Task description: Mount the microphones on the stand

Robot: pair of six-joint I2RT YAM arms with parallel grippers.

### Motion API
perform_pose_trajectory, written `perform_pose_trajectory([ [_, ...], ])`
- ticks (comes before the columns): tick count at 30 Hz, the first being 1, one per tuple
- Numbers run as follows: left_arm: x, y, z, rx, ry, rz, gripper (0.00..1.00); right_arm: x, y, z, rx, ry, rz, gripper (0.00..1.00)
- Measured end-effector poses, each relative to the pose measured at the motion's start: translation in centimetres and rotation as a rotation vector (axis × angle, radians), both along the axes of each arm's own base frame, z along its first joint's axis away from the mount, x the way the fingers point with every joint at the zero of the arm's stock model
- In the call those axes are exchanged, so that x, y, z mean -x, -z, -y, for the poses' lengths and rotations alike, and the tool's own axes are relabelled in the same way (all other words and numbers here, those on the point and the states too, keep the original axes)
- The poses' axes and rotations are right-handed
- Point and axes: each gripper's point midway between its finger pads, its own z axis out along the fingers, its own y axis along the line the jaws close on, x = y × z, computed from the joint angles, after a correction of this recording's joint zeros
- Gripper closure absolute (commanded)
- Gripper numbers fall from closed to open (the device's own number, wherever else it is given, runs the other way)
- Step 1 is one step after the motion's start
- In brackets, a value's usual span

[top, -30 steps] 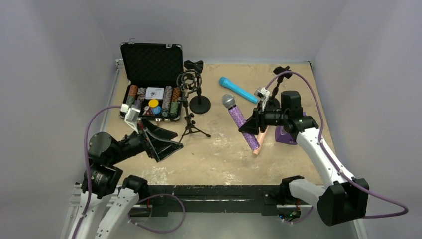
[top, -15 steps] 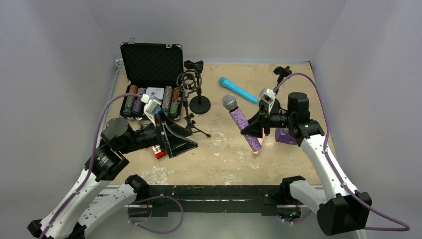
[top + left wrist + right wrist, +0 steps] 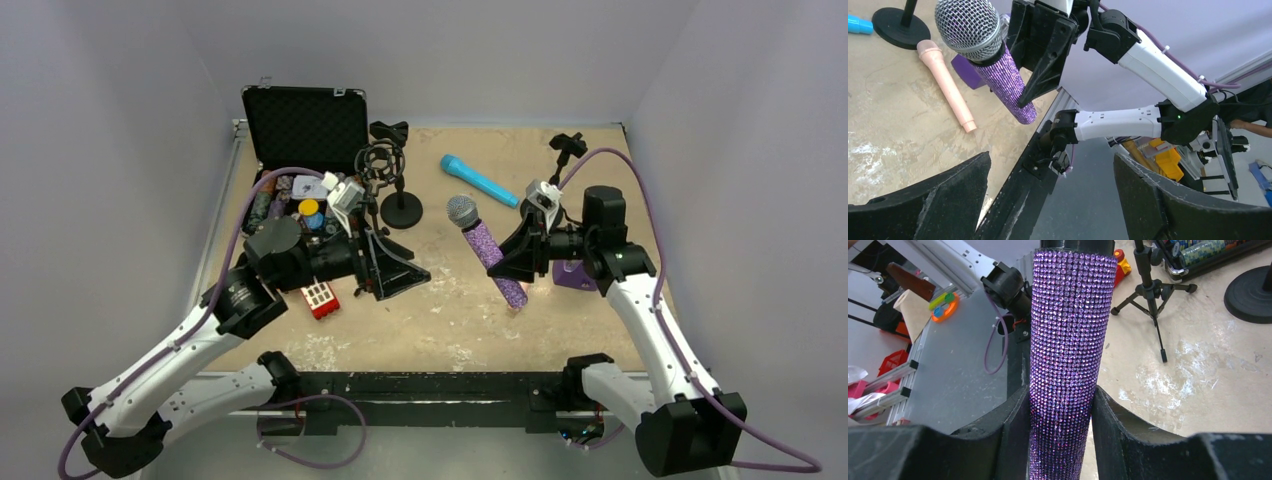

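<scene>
At the far left of the table, an open black case (image 3: 300, 135) of poker chips sits clear of the work. Just right of it, the left gripper (image 3: 395, 275) reaches toward the middle with its fingers spread wide and nothing between them. Its wrist view looks straight at the purple microphone, so it seems placed either to receive that microphone or to steady a stand.

Beside the left gripper stands a small tripod stand (image 3: 1149, 288) with a ring mount on top. A round-base stand (image 3: 402, 211) with a clip sits a little farther back. Both holders are unfilled, so no microphone is attached yet.

Right of the stands, the purple microphone (image 3: 485, 245) hangs above the table, tilted with its silver mesh head up and leaning toward the left arm. The blue microphone (image 3: 482, 182) lies flat on the table behind it, toward the far side.

The right gripper (image 3: 505, 262) pinches the purple microphone's glittery handle, one finger pressed against each side. The grip is low on the body, which leaves the head and upper handle free, probably so that part can be guided into a mount.

Under the raised microphone, the pink microphone (image 3: 945, 82) lies on the table with its head pointing away from the near edge. Next to it, a purple piece (image 3: 965, 70) rests on the table near the right arm.
</scene>
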Motion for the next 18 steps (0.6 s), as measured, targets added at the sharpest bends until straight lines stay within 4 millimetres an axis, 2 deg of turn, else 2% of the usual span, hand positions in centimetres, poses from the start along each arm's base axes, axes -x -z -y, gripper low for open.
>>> perform_pose_trajectory([
  [7, -1.5, -0.1, 2.0, -0.008, -0.025, -0.001, 0.04, 0.8, -0.7, 0.0, -0.026, -0.036, 0.009, 1.00],
  [18, -4.9, 0.4, 4.1, -0.016, -0.113, 0.000, 0.04, 1.8, -1.4, -0.2, -0.062, -0.090, -0.012, 1.00],
])
